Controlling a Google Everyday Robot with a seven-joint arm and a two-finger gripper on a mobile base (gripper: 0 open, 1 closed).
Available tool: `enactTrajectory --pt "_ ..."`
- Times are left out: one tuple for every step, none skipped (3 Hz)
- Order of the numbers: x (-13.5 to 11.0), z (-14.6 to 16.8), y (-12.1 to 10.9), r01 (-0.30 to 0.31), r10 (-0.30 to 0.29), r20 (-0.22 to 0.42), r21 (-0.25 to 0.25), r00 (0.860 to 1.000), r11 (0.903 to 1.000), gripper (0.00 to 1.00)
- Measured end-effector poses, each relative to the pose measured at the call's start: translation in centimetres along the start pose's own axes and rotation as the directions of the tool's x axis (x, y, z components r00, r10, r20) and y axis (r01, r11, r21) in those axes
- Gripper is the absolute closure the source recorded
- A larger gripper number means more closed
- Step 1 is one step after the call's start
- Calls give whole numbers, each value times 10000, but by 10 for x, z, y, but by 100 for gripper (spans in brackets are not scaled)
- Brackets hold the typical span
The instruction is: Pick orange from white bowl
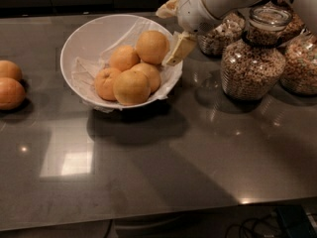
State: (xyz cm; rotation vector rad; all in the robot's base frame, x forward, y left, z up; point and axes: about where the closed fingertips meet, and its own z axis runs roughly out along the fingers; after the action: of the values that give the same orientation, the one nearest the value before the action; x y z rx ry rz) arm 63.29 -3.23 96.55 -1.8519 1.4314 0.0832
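Note:
The white bowl (pixel 84 38) with crinkled paper lining sits on the dark counter, left of centre, and holds several oranges. The orange (pixel 152 46), round and evenly light orange, lies on top at the bowl's back right. A paler yellowish orange (pixel 131 87) is at the front and a darker one (pixel 106 82) at the left. My gripper (pixel 173 29) hangs over the bowl's right rim, just right of the orange. It is open: one cream finger (pixel 179 48) points down beside the orange and the other finger (pixel 167 9) is behind it. It holds nothing.
Two loose oranges (pixel 10 82) lie on the counter at the far left. Several glass cereal jars (pixel 252 58) stand at the right, close behind my arm. The counter's front edge (pixel 158 217) runs along the bottom.

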Motion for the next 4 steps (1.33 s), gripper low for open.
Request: enactTrajectory --pt "-1 7 -7 285 -285 56 -127 9996 9995 26" --pt "0 14 -14 715 -714 40 -342 9974 9969 23" --pt "1 20 -19 1160 -1160 39 -652 9932 9911 24" --pt "1 29 -18 1523 -1513 176 -1063 9883 9826 26"
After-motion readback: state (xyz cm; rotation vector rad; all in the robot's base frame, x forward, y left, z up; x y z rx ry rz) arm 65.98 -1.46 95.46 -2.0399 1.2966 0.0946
